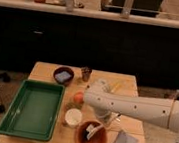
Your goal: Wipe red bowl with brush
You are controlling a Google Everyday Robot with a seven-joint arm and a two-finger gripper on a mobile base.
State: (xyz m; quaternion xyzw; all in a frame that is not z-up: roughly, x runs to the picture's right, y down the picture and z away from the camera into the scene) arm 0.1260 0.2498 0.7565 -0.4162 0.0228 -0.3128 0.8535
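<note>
The red bowl [92,139] stands at the front edge of the wooden table [126,84], right of the middle. The brush [92,131], with a white body and a dark end, stands tilted inside the bowl with its tip against the inner surface. My gripper [101,122] hangs from the white arm that comes in from the right. It is just above the bowl's far rim and is shut on the upper end of the brush.
A green tray [10,120] fills the table's left side. A white cup [73,117] and an orange [79,98] are left of the bowl. A grey cloth [124,141] lies to its right. A maroon bowl [63,76] and a dark cup [86,74] stand at the back.
</note>
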